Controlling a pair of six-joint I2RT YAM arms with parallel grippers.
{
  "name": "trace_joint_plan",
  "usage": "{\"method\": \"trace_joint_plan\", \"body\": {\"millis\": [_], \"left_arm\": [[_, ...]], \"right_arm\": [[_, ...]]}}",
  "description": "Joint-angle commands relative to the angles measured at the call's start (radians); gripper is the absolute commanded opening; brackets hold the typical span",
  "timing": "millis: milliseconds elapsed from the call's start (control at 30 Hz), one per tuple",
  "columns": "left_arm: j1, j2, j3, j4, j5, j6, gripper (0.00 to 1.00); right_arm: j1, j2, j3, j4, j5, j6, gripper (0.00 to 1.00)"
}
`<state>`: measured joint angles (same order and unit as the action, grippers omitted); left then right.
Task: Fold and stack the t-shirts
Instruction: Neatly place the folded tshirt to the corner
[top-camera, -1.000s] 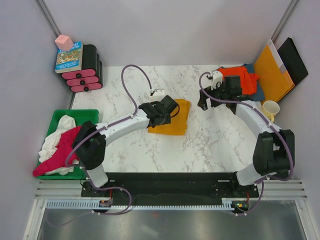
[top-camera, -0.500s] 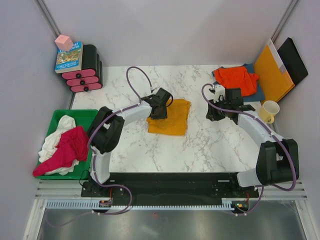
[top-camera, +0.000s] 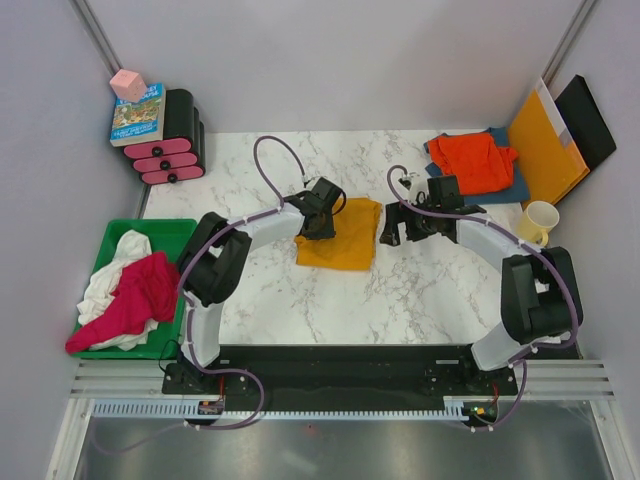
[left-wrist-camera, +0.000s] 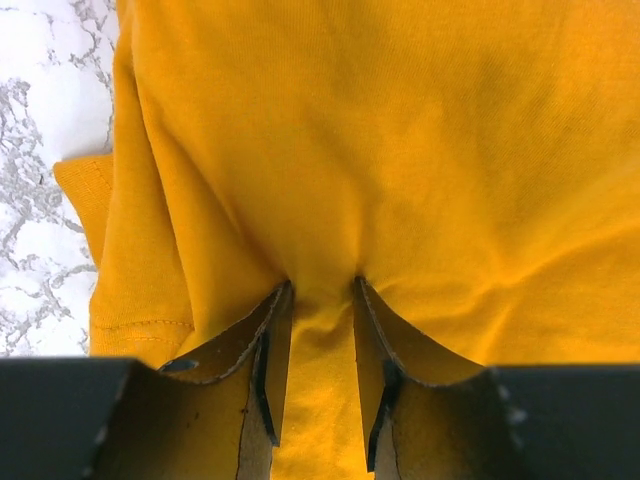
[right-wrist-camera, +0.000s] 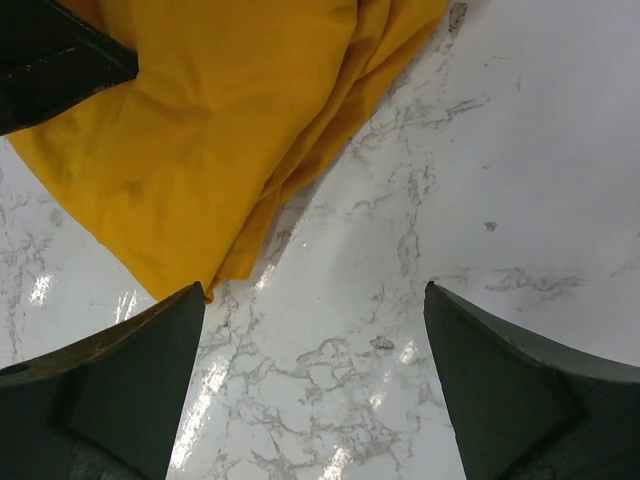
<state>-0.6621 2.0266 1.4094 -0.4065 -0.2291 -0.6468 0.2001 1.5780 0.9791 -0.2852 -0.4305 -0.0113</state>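
The mustard-yellow t-shirt (top-camera: 345, 245) lies folded at the middle of the marble table. My left gripper (top-camera: 318, 215) sits on its left part; in the left wrist view the gripper (left-wrist-camera: 322, 285) is shut on a pinched fold of the yellow cloth (left-wrist-camera: 400, 150). My right gripper (top-camera: 395, 225) is open and empty just right of the shirt; in the right wrist view the gripper (right-wrist-camera: 312, 290) stands over bare marble, with the shirt's edge (right-wrist-camera: 200, 130) by its left finger. The red-orange t-shirt (top-camera: 475, 160) lies folded on the dark blue one (top-camera: 515, 187) at back right. The magenta (top-camera: 140, 290) and white (top-camera: 112, 262) t-shirts lie crumpled in the green bin (top-camera: 150, 226).
An orange-yellow paper folder (top-camera: 545, 145) and a black board (top-camera: 585, 118) lean at the back right, with a cream cup (top-camera: 540, 218) in front of them. A black-and-pink drawer unit (top-camera: 172, 145), a book (top-camera: 138, 115) and a pink cube (top-camera: 128, 84) stand at the back left.
My right gripper has moved left from the red-orange stack to the yellow shirt's right edge. My left gripper came down onto the shirt's left part and has stayed there.
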Motion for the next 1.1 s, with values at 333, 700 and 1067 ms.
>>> {"method": "trace_joint_plan", "body": {"millis": [333, 700, 1067], "left_arm": [[0.001, -0.02, -0.095, 0.032, 0.043, -0.053, 0.37], [-0.001, -0.068, -0.136, 0.034, 0.037, -0.071, 0.37], [-0.001, -0.088, -0.158, 0.034, 0.024, -0.07, 0.36]], "right_arm": [[0.076, 0.178, 0.047, 0.196, 0.012, 0.131, 0.98], [0.143, 0.325, 0.064, 0.277, 0.027, 0.208, 0.98], [0.151, 0.336, -0.005, 0.277, -0.011, 0.251, 0.98]]}}
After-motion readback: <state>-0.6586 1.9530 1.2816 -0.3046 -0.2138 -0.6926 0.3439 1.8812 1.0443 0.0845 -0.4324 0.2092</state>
